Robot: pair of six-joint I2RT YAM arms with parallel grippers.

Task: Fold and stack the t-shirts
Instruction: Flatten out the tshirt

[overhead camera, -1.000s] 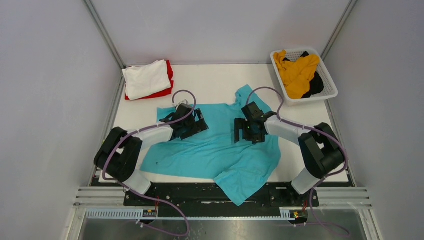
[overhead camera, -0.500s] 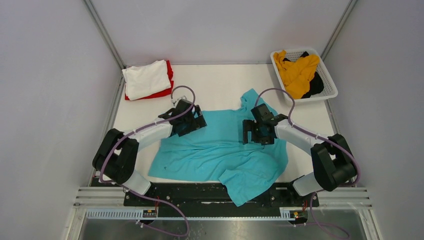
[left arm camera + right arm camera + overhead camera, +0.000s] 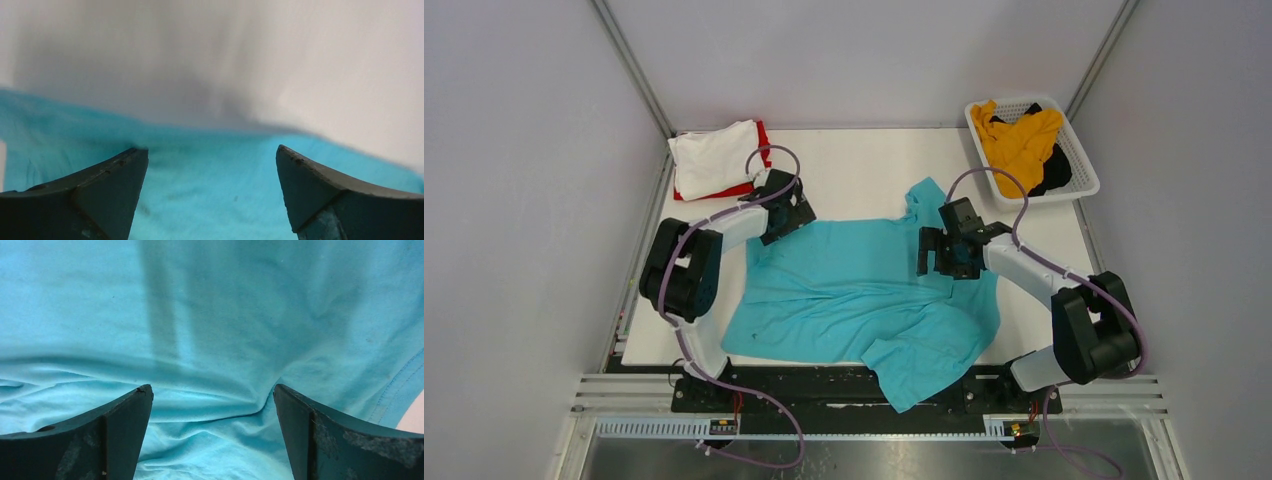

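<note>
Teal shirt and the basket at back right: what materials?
Teal shirt: soft knit cloth, probably cotton, matte; it wrinkles and drapes, and the right wrist view shows a stitched hem. Basket: looks like white plastic; rigid mesh walls hold their shape.

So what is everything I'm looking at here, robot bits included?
teal t-shirt: one, teal, spread rumpled over the middle of the table, a corner past the near edge
white t-shirt: one, white, folded, on top of the red one, far left corner
red t-shirt: one, red, under the white one, only its edges showing
yellow t-shirt: one, mustard, bunched in the basket
black t-shirt: one, black, in the basket, partly under the yellow
basket: one, white mesh, far right corner
table: one, white
left gripper: one, dark, open, at the teal shirt's far left edge
right gripper: one, dark, open, over the teal shirt's right side
</note>
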